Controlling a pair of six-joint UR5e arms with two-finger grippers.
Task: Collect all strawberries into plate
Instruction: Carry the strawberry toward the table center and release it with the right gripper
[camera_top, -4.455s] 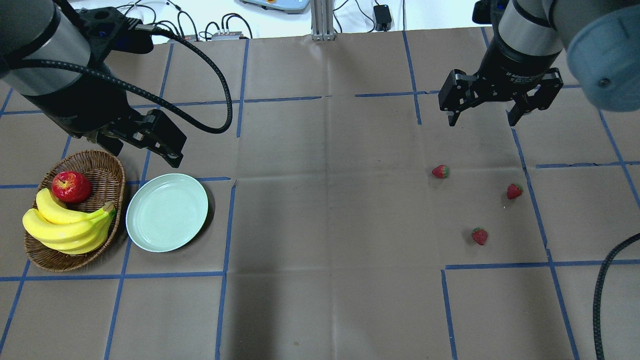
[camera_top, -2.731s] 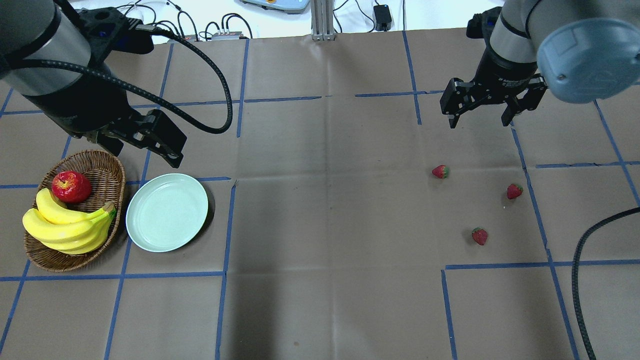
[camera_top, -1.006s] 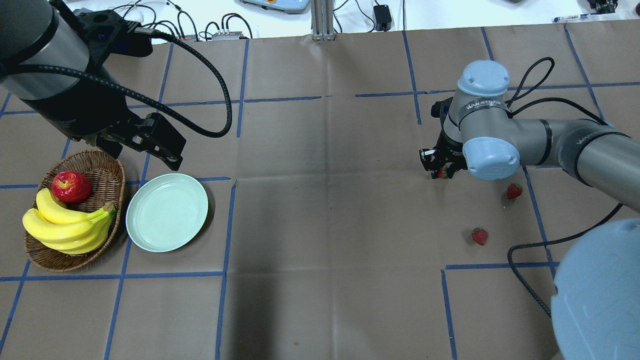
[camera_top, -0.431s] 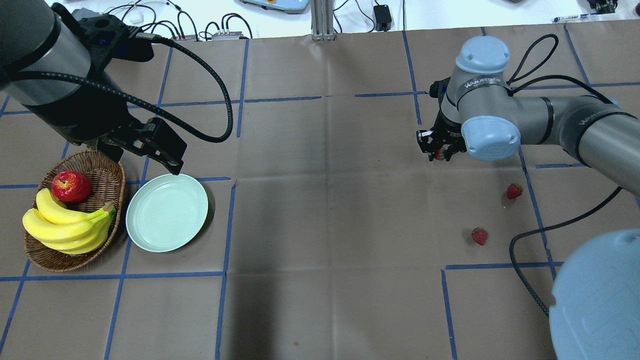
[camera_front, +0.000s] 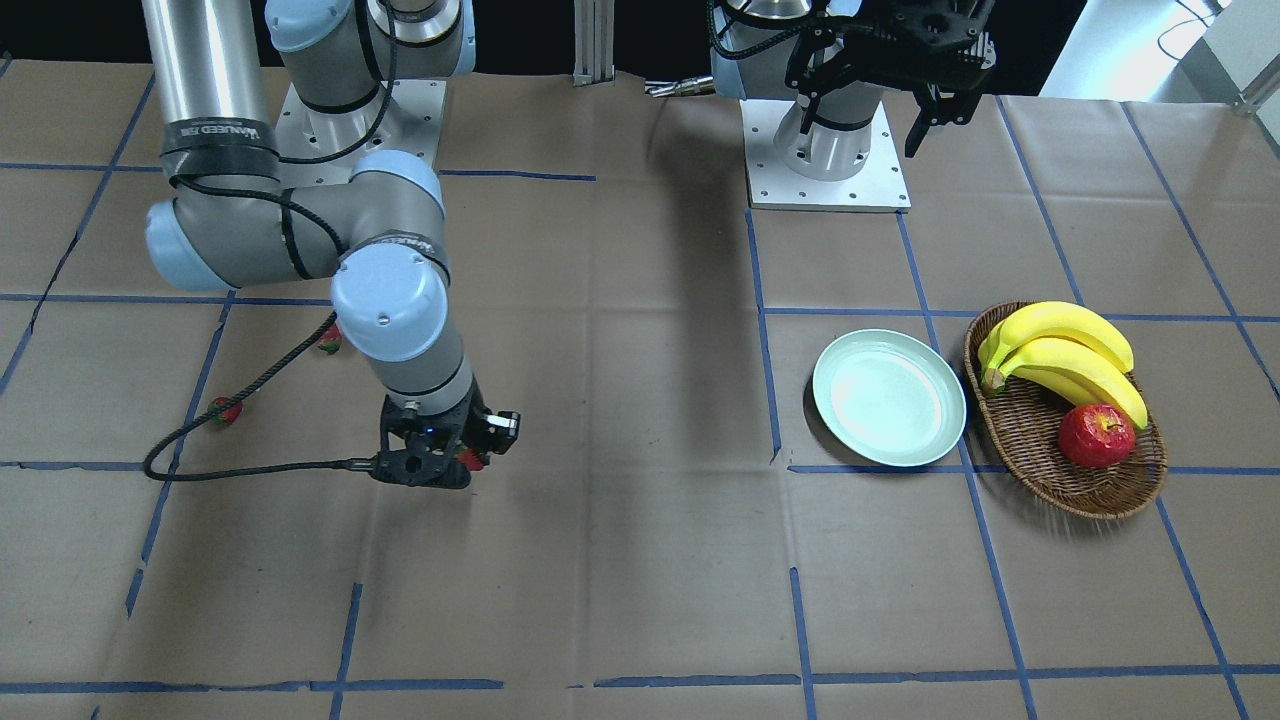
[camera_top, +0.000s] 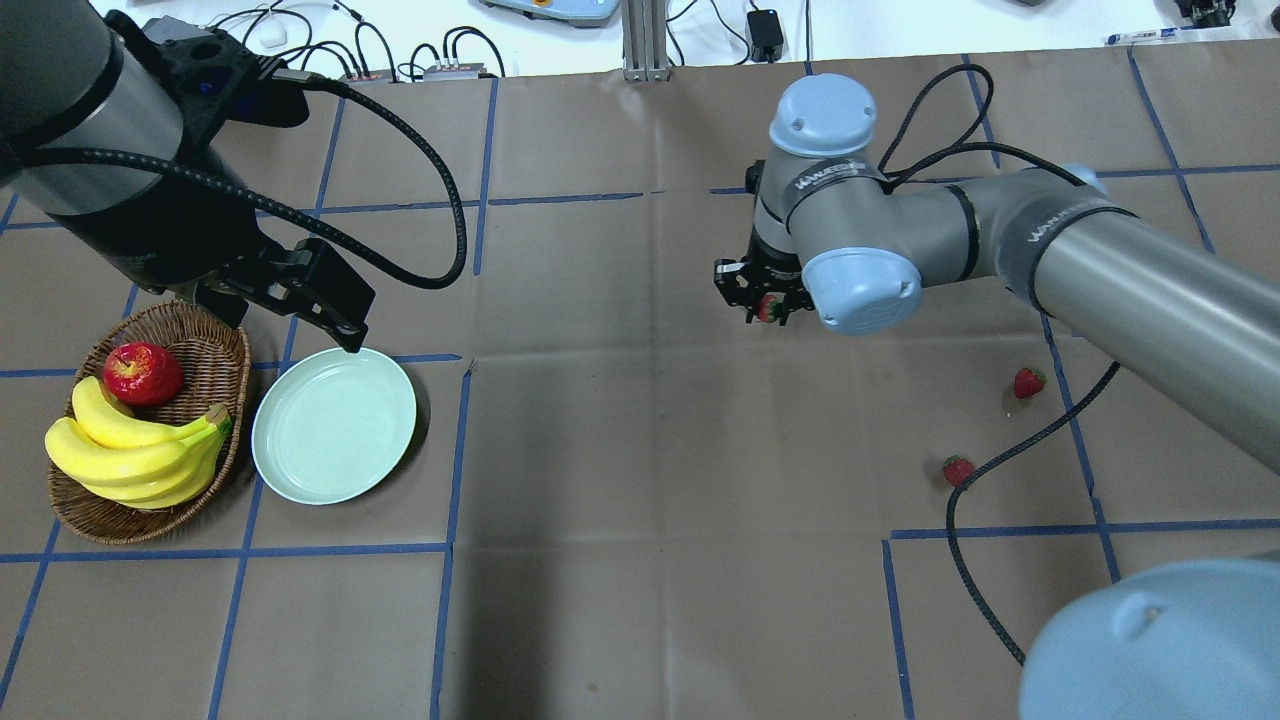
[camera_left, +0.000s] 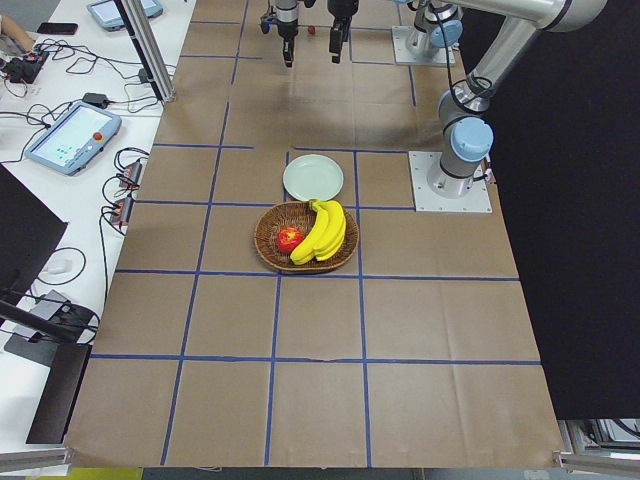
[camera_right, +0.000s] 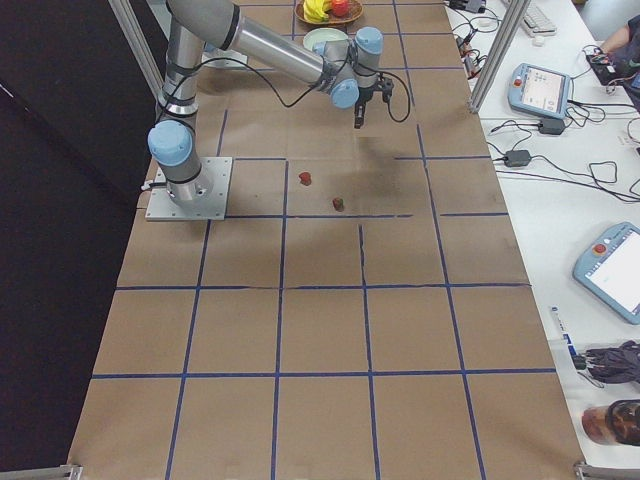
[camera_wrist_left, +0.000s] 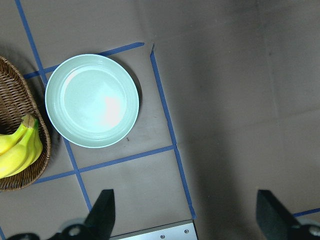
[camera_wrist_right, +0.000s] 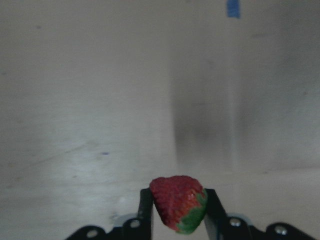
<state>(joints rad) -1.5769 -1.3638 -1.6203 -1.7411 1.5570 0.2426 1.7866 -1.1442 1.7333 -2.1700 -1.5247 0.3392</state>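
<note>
Strawberries first: one strawberry (camera_wrist_right: 177, 202) is pinched between the fingers of the right gripper (camera_top: 766, 308), above the paper near mid-table. My right wrist camera shows that grip plainly; overhead, the wrist joint half hides it. The second strawberry (camera_top: 1028, 382) and third strawberry (camera_top: 957, 469) lie on the table's right side, with a black cable (camera_front: 260, 466) running just beside the third. The plate (camera_top: 333, 425) sits far left across a broad stretch of taped paper. The left gripper (camera_wrist_left: 186, 216) hangs spread wide high above the table. A wicker basket (camera_top: 215, 345) sits just beside the plate.
</note>
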